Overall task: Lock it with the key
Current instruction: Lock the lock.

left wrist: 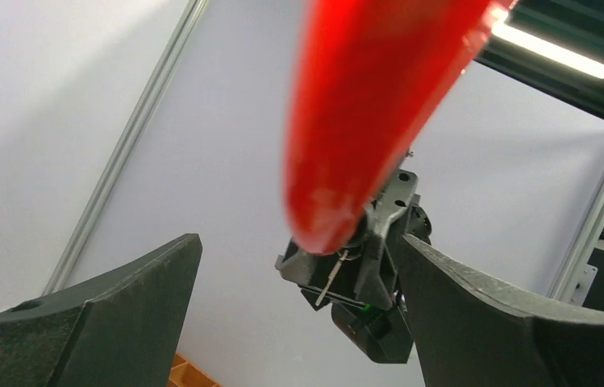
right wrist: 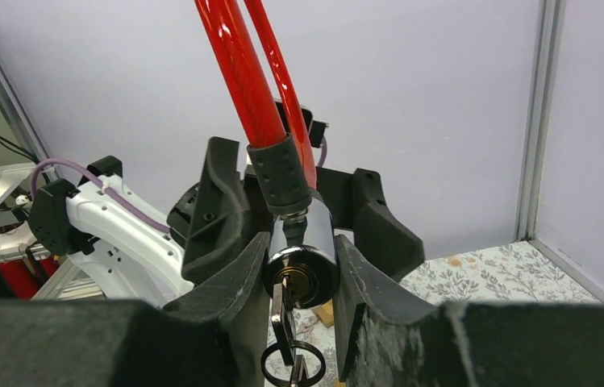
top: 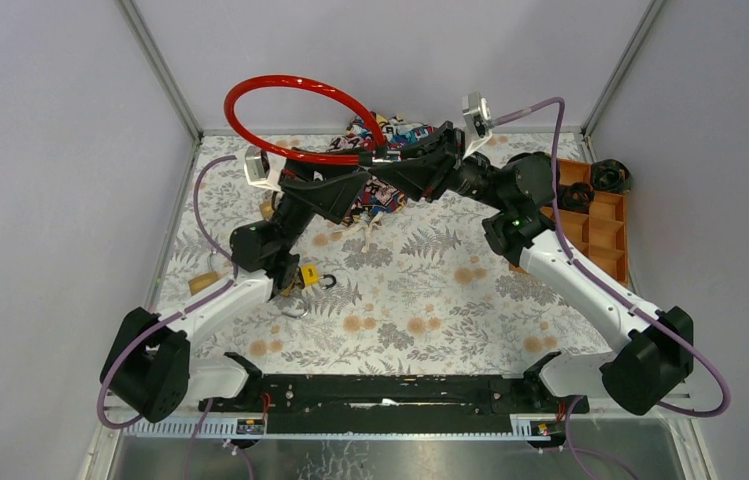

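Looking from the near edge, we see both arms rise from their bases and lean inward to meet above the middle of the floral table (top: 430,300). A small yellow padlock (top: 308,275) lies on the table just beside the left arm's elbow. The left arm bends there and reaches far and right. The left gripper (top: 355,185) has its jaws spread wide and grips nothing, with the red cable (right wrist: 242,72) passing close between them. The right arm stretches from the near right towards the far left. The right gripper (right wrist: 300,242) is clamped on the cable lock's silver barrel (right wrist: 300,270), held in the air with the keyhole facing its camera. The key (right wrist: 282,318) sits in the keyhole, and its key ring (right wrist: 292,364) hangs below. Farther back, patterned cloth (top: 395,132) is heaped, with an orange compartment tray (top: 605,235) at far right.
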You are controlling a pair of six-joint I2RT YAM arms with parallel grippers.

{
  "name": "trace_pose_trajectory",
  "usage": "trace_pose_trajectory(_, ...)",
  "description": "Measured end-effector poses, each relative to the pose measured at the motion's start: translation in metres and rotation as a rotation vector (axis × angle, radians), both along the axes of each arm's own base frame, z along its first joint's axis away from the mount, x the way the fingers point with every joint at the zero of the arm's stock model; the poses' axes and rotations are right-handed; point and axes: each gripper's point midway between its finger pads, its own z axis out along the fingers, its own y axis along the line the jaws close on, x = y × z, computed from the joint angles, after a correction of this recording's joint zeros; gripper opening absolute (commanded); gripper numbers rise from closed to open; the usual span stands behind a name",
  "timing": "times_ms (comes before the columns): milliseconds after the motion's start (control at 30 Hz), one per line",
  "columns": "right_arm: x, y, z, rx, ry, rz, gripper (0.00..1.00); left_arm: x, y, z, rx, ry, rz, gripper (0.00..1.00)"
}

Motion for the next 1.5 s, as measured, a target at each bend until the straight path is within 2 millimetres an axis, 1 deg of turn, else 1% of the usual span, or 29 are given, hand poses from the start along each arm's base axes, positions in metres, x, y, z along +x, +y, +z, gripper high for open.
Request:
trace_pose_trajectory(100, -0.001, 0.000, 0.002, 0.008, 0.004, 0.006, 0.00, 0.006, -0.002, 0.001, -0.019, 0.010, 0.001, 0.98)
trace_pose_trajectory(233, -0.003, 0.000, 0.004, 0.022, 0.011, 0.019, 0.00, -0.001, -0.002, 0.015, -0.066, -0.020, -0.015, 0.95)
trace_pose_trajectory(300, -0.003, 0.001, 0.004, 0.025, 0.014, 0.029, 0.00, -0.009, -0.001, 0.025, -0.097, -0.047, -0.027, 0.88)
trace_pose_trajectory(367, -0.003, 0.002, 0.003, 0.026, 0.018, 0.036, 0.00, -0.015, 0.000, 0.032, -0.120, -0.064, -0.042, 0.78)
trace_pose_trajectory(433, -0.002, 0.003, 0.001, 0.022, 0.025, 0.042, 0.00, -0.020, 0.000, 0.036, -0.137, -0.070, -0.057, 0.69)
trace_pose_trajectory(500, -0.001, 0.004, -0.001, 0.019, 0.029, 0.045, 0.00, -0.023, -0.001, 0.038, -0.151, -0.070, -0.069, 0.62)
trace_pose_trajectory(567, -0.003, 0.006, 0.000, 0.019, 0.027, 0.056, 0.00, -0.022, -0.002, 0.037, -0.156, -0.057, -0.072, 0.51)
trace_pose_trajectory(600, -0.005, 0.007, 0.001, 0.019, 0.023, 0.062, 0.00, -0.021, -0.002, 0.037, -0.160, -0.053, -0.070, 0.41)
trace_pose_trajectory(633, -0.006, 0.007, 0.002, 0.019, 0.020, 0.065, 0.00, -0.020, -0.002, 0.037, -0.164, -0.049, -0.071, 0.30)
trace_pose_trajectory(667, -0.009, 0.008, 0.003, 0.018, 0.012, 0.073, 0.00, -0.018, -0.002, 0.037, -0.166, -0.042, -0.064, 0.17)
trace_pose_trajectory(700, -0.010, 0.009, 0.004, 0.019, 0.009, 0.078, 0.00, -0.016, -0.002, 0.036, -0.169, -0.034, -0.059, 0.00)
trace_pose_trajectory(800, -0.011, 0.009, 0.004, 0.018, -0.004, 0.072, 0.00, -0.015, -0.001, 0.038, -0.182, -0.025, -0.059, 0.00)
trace_pose_trajectory(833, -0.010, 0.009, 0.004, 0.015, -0.003, 0.070, 0.02, -0.014, 0.000, 0.037, -0.183, -0.023, -0.055, 0.00)
trace_pose_trajectory(867, -0.010, 0.010, 0.004, 0.012, -0.002, 0.067, 0.14, -0.013, 0.001, 0.038, -0.187, -0.020, -0.046, 0.00)
trace_pose_trajectory(933, -0.008, 0.010, 0.004, -0.006, 0.003, 0.061, 0.56, -0.010, 0.002, 0.038, -0.191, -0.011, -0.028, 0.00)
trace_pose_trajectory(967, -0.007, 0.011, 0.003, -0.018, 0.005, 0.055, 0.72, -0.009, 0.003, 0.039, -0.192, -0.010, -0.017, 0.00)
trace_pose_trajectory(1000, -0.007, 0.011, 0.001, -0.039, -0.002, 0.048, 0.93, -0.008, 0.003, 0.038, -0.188, -0.010, -0.007, 0.00)
trace_pose_trajectory(1033, -0.007, 0.010, -0.002, -0.057, 0.004, 0.049, 0.99, -0.008, 0.004, 0.039, -0.186, -0.012, 0.006, 0.00)
trace_pose_trajectory(1133, -0.007, 0.002, -0.021, -0.155, 0.005, 0.045, 1.00, -0.011, 0.008, 0.044, -0.181, -0.029, 0.036, 0.00)
trace_pose_trajectory(1200, 0.002, -0.017, -0.035, -0.234, 0.023, 0.010, 1.00, -0.017, 0.013, 0.049, -0.179, -0.059, 0.054, 0.00)
trace_pose_trajectory(1300, 0.019, -0.054, -0.044, -0.333, 0.031, -0.075, 1.00, -0.029, 0.022, 0.054, -0.156, -0.108, 0.078, 0.00)
trace_pose_trajectory(1367, 0.025, -0.071, -0.042, -0.394, 0.017, -0.121, 1.00, -0.035, 0.025, 0.053, -0.127, -0.131, 0.089, 0.00)
trace_pose_trajectory(1400, 0.024, -0.077, -0.037, -0.430, -0.002, -0.129, 1.00, -0.036, 0.026, 0.052, -0.106, -0.137, 0.097, 0.00)
trace_pose_trajectory(1467, 0.016, -0.081, -0.021, -0.485, -0.056, -0.126, 0.96, -0.038, 0.024, 0.046, -0.050, -0.148, 0.115, 0.00)
trace_pose_trajectory(1500, 0.012, -0.083, -0.010, -0.509, -0.088, -0.125, 0.94, -0.038, 0.023, 0.044, -0.022, -0.151, 0.124, 0.00)
